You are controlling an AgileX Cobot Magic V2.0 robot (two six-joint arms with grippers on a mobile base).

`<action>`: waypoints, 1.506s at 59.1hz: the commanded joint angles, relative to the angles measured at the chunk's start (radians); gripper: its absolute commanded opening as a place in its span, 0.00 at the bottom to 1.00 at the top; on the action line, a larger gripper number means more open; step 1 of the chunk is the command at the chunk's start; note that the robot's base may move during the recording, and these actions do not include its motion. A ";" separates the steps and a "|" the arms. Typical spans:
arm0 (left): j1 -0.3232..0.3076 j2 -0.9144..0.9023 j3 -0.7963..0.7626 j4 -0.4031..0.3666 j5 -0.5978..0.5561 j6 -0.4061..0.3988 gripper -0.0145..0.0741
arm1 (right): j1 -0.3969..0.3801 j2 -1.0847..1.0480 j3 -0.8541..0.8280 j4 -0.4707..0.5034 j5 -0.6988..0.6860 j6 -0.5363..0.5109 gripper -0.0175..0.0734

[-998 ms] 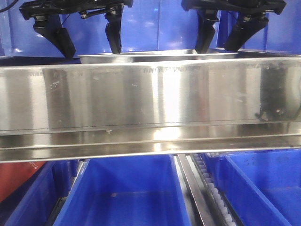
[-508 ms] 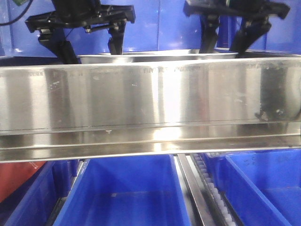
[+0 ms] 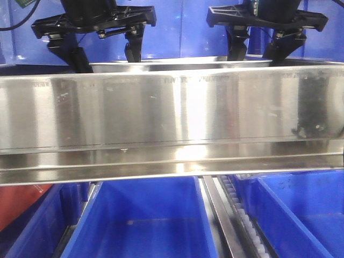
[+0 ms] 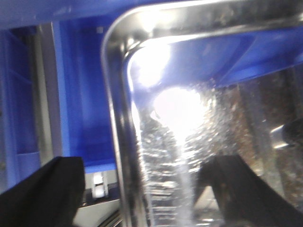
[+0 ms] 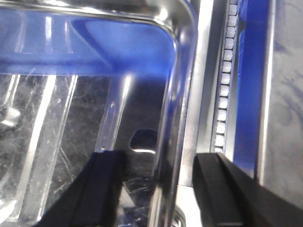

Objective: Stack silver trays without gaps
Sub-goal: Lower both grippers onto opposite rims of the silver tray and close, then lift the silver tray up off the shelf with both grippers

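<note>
Behind the shelf rail (image 3: 172,107): silver tray (image 3: 177,65) lying flat, seen edge-on
left gripper (image 3: 106,54) spread wide, straddling the tray's left rim; right gripper (image 3: 258,52) spread too, one finger inside the right rim, one outside

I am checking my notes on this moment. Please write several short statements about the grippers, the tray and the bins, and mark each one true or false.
1. The left gripper and the right gripper are both open. True.
2. The rim of the tray runs between the left gripper's fingers. True.
3. The tray lies in front of the rail. False: it lies behind the rail, and only its rim shows above it.
4. The bins under the rail are green. False: they are blue.
</note>
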 commanded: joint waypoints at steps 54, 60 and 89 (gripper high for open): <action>-0.001 -0.045 -0.011 -0.015 0.013 -0.007 0.16 | -0.003 -0.062 -0.042 -0.017 0.061 -0.003 0.11; -0.001 -0.062 -0.011 -0.015 0.042 -0.007 0.16 | -0.003 -0.082 -0.068 -0.017 0.084 -0.003 0.11; -0.001 -0.219 -0.011 -0.025 0.073 -0.003 0.16 | 0.001 -0.173 -0.083 -0.004 0.150 -0.003 0.11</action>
